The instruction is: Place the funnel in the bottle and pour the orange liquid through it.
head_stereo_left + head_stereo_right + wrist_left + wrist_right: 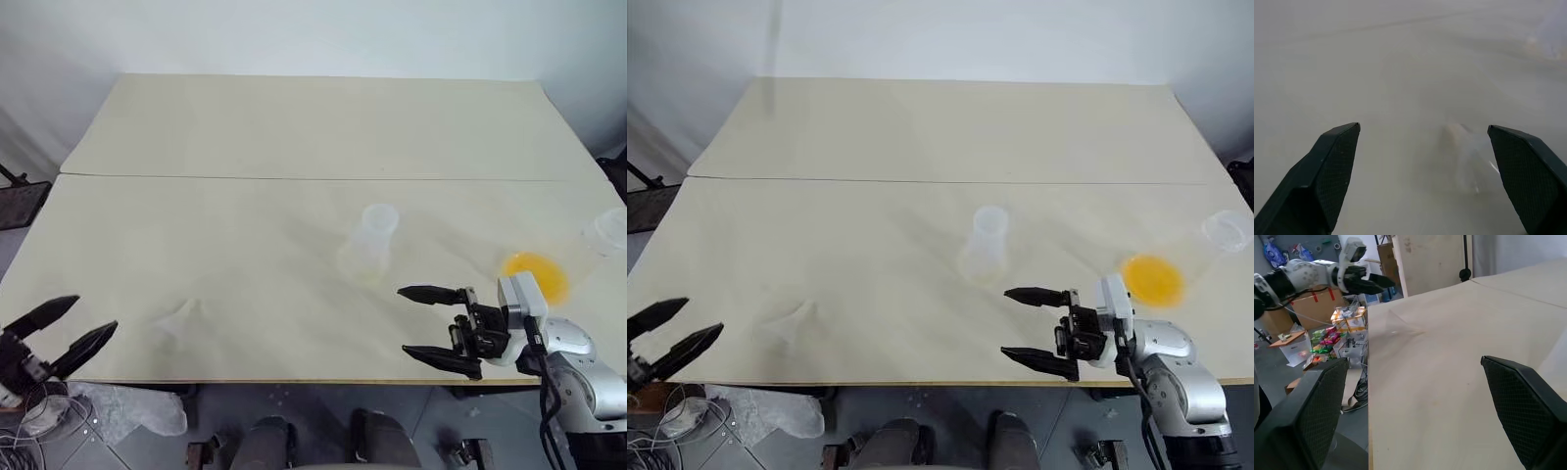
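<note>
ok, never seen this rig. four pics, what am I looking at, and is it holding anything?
It is a humanoid robot with two arms, each ending in a gripper with two black fingers. The two wide pictures come from a stereo camera on its head, looking down over a pale table. The other two come from cameras on the wrists, looking out between each gripper's own fingers.

On the table: a clear bottle near the middle, a second clear flask lying on its side at the right with orange liquid in it, and a see-through funnel lying near the front left, hard to make out.

The left gripper is at the table's front left corner, the right gripper at the front right. Both are open and hold nothing.
</note>
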You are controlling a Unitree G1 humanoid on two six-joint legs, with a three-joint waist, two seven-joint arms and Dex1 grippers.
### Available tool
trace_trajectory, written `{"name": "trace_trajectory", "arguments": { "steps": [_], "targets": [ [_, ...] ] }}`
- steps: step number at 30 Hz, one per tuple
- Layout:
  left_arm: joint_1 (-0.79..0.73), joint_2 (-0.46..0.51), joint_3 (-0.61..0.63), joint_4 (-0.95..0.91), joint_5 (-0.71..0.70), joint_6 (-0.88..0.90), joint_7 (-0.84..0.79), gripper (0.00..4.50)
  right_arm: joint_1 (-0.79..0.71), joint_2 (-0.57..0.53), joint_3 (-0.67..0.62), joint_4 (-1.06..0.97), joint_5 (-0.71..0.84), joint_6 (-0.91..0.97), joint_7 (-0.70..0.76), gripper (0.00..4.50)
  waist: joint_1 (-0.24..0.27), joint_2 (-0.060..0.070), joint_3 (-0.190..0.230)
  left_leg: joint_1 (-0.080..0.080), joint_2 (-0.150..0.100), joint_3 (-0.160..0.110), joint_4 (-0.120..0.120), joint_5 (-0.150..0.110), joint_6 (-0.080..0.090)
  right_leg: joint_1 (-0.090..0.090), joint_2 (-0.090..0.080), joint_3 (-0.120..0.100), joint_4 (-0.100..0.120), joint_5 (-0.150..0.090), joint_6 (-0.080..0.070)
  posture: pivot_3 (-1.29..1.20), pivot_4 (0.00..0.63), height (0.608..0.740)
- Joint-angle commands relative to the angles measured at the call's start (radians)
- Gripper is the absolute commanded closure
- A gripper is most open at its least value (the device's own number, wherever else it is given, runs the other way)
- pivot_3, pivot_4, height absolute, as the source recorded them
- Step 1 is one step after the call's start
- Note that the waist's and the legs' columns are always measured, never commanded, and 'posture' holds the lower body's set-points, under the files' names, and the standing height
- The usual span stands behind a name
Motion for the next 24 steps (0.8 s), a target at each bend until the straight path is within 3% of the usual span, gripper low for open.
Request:
{"name": "trace_trajectory", "arguments": {
  "steps": [1,24],
  "targets": [
    [0.103,-0.011,0.061,0.004,0.009,-0.051,-0.054,0.06,-0.020,0.008,0.004,0.020,-0.005,-0.021,0.025,0.00,-0.002,0.000,0.000,0.000,0.000,0.000,0.000,0.000,0.000,0.000,0.000,0.000,0.000,0.000,-0.001,0.00,0.150,0.740],
    [-0.110,0.022,-0.238,0.207,0.163,-0.285,-0.014,0.06,-0.005,0.022,-0.010,0.019,-0.039,-0.050,-0.020,0.00,-0.017,0.002,0.001,0.000,0.001,-0.001,-0.001,-0.002,-0.001,0.000,0.001,-0.004,0.003,-0.002,-0.004,0.00,0.150,0.740]
  ]
}}
